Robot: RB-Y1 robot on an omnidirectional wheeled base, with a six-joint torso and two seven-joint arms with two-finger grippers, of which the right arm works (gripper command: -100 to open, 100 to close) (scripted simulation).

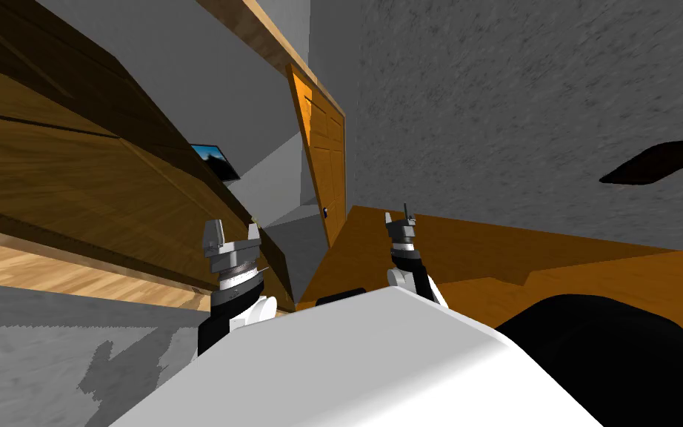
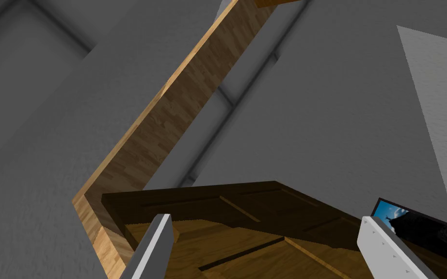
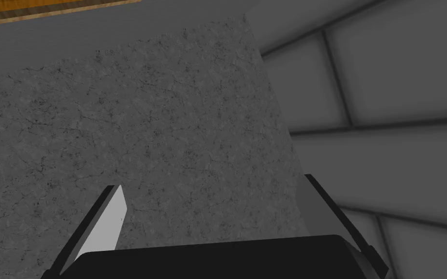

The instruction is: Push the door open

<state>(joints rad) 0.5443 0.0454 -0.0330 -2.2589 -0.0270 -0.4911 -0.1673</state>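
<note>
A large dark brown panelled door (image 1: 73, 170) slants across the left of the head view, its edge close to my left gripper (image 1: 233, 236). In the left wrist view the door's panelled face (image 2: 247, 218) lies just beyond my left gripper (image 2: 271, 244), whose fingers (image 2: 155, 244) stand open with nothing between them. I cannot tell whether they touch the door. A light wooden door frame (image 2: 169, 116) runs past the door's edge. My right gripper (image 1: 399, 219) is held up on the right, away from the door. It stands open and empty in the right wrist view (image 3: 213, 213).
Further ahead stands a second, orange panelled door (image 1: 325, 148) with a small dark handle (image 1: 325, 213). A framed picture (image 1: 214, 159) hangs on the grey wall behind the brown door. A speckled grey wall (image 1: 518, 111) rises on the right above orange-brown floor (image 1: 555, 259).
</note>
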